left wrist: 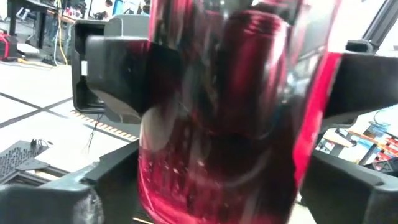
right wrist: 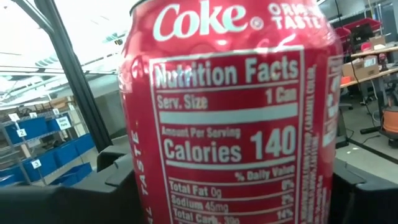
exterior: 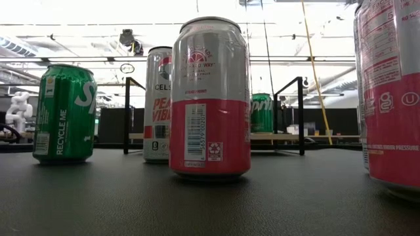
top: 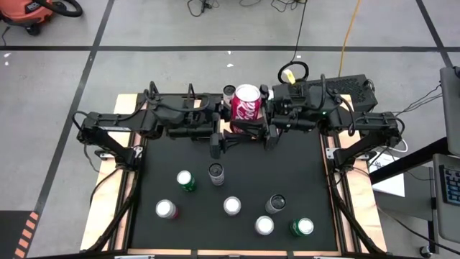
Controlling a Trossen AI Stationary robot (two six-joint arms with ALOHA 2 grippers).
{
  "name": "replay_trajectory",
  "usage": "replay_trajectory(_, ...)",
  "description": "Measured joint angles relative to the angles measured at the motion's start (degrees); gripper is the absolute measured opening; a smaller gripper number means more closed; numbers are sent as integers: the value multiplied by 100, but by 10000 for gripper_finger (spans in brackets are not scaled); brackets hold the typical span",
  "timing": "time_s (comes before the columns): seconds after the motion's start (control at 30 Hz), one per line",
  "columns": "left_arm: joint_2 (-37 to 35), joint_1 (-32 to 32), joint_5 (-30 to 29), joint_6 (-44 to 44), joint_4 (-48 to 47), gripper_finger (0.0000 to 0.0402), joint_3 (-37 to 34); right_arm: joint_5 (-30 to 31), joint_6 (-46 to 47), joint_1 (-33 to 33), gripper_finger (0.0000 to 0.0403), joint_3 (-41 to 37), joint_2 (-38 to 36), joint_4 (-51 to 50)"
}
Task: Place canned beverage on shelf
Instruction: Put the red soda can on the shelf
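Coke can [top: 247, 103] upright, right end effector [top: 249, 134] gripping

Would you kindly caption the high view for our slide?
Both grippers meet at a red Coke can, seven cans standing on the black mat below.

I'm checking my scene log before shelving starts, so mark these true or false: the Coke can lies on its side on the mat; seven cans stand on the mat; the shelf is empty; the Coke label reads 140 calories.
1. The Coke can lies on the mat. False: the Coke can is upright between the left gripper and the right gripper, at the black mat's far edge.
2. Seven cans stand on the mat. True.
3. The shelf is empty. False: a green can stands on the shelf.
4. The label reads 140 calories. True.
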Motion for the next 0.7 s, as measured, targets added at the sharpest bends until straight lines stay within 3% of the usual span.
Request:
replay_trajectory(0.27, 2, 1, -20, 39, -39, 297, -2, -2, 180, 1, 289, 0, -4, -120)
replay_trajectory(0.7, 2, -6, -2, -1, -34, 294, -4, -131, 423, 0, 367, 0, -481, -1020)
